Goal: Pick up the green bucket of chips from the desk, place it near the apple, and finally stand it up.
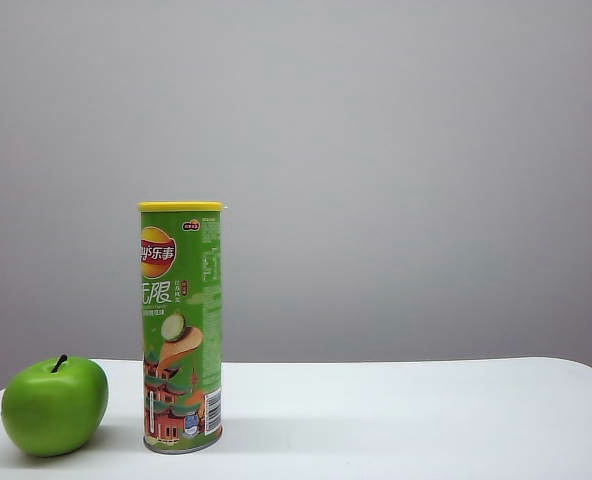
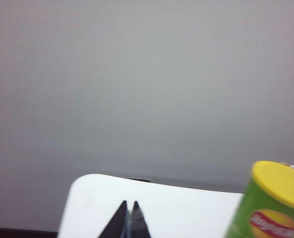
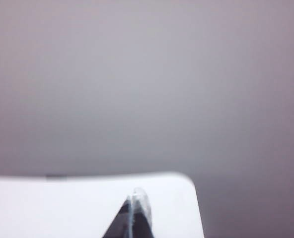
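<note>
Can's up, job looks finished!
Green bucket of chips point(image 1: 181, 328) stands upright just right of the apple point(image 1: 54, 405); left gripper point(image 2: 129, 216) and right gripper point(image 3: 133, 210) pressed together, both clear of it.

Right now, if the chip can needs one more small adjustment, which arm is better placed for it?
Probably the left. The left gripper, shut and empty, has the green Lay's chip can in its wrist view. The right gripper, also shut, sees only the bare white desk.
</note>
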`<state>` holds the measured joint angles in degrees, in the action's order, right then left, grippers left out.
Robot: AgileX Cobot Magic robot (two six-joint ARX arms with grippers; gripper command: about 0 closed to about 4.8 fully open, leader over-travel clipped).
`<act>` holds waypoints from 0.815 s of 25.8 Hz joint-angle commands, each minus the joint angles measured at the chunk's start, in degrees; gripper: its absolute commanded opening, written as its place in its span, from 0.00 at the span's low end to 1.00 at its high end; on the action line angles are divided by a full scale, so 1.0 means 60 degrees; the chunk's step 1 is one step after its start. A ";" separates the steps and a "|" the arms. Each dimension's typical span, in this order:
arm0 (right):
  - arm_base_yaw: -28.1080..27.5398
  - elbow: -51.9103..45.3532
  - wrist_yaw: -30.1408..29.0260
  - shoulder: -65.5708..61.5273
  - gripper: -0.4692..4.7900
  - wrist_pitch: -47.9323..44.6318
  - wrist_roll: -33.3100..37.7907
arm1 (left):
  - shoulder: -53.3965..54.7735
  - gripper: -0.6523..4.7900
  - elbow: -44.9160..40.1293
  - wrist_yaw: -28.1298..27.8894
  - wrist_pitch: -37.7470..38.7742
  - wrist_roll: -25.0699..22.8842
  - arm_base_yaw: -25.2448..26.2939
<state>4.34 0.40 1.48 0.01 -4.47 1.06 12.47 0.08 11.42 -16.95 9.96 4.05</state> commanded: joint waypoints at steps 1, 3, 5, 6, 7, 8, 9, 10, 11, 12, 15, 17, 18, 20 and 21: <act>0.0007 -0.0058 0.0273 -0.0011 0.08 0.1402 0.0040 | -0.0004 0.11 0.0044 0.1096 0.0484 0.0499 0.1311; 0.0011 -0.0058 0.0277 -0.0015 0.08 0.1468 0.0200 | -0.0004 0.11 0.0044 0.1166 0.0805 0.0506 0.1581; 0.0015 -0.0058 0.0339 -0.0015 0.08 0.1351 0.0455 | -0.0004 0.11 0.0047 0.1024 0.1053 0.0240 0.1581; 0.0018 -0.0058 0.0441 -0.0015 0.08 0.1322 0.0579 | -0.0004 0.11 0.0047 0.1016 0.1126 0.0113 0.1566; 0.0018 -0.0058 0.0645 -0.0015 0.08 0.1333 0.0729 | -0.0004 0.11 0.0047 0.0933 0.1188 -0.0069 0.1541; 0.0018 -0.0058 0.0812 -0.0015 0.08 0.1399 0.0827 | -0.0004 0.11 0.0047 0.0780 0.1235 -0.0135 0.1504; 0.0018 -0.0058 0.0900 -0.0015 0.08 0.1508 0.0831 | -0.0004 0.11 0.0047 0.0561 0.1286 -0.0160 0.1453; 0.0018 -0.0058 0.0973 -0.0015 0.08 0.1676 0.0834 | -0.0004 0.11 0.0047 0.0302 0.1381 -0.0160 0.1402; 0.0018 -0.0058 0.0998 -0.0015 0.08 0.1814 0.0834 | -0.0004 0.11 0.0047 0.0160 0.1439 -0.0157 0.1388; 0.0022 -0.0058 0.0987 -0.0015 0.08 0.1931 0.0827 | -0.0004 0.11 0.0047 0.0131 0.1468 -0.0146 0.1351; 0.0033 -0.0058 0.0984 -0.0011 0.08 0.1974 0.0871 | -0.0004 0.11 0.0047 0.0106 0.1453 0.0204 0.1133; 0.0033 -0.0058 0.0984 -0.0011 0.08 0.1894 0.0929 | -0.0011 0.11 0.0047 -0.0033 0.1413 0.0379 0.0758; 0.0033 -0.0058 0.0976 -0.0011 0.08 0.1883 0.0965 | -0.0011 0.11 0.0047 -0.0055 0.1311 0.0503 0.0525; 0.0036 -0.0058 0.0670 -0.0011 0.08 0.1756 0.1395 | -0.0015 0.11 0.0066 -0.0481 0.0933 0.0543 -0.0506; 0.0044 -0.0058 0.0459 -0.0007 0.08 0.1679 0.1406 | -0.0033 0.11 0.0069 -0.0627 0.0769 0.0670 -0.0823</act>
<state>4.43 0.40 6.04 -0.05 7.51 8.49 12.43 0.10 9.43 -9.96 12.82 0.75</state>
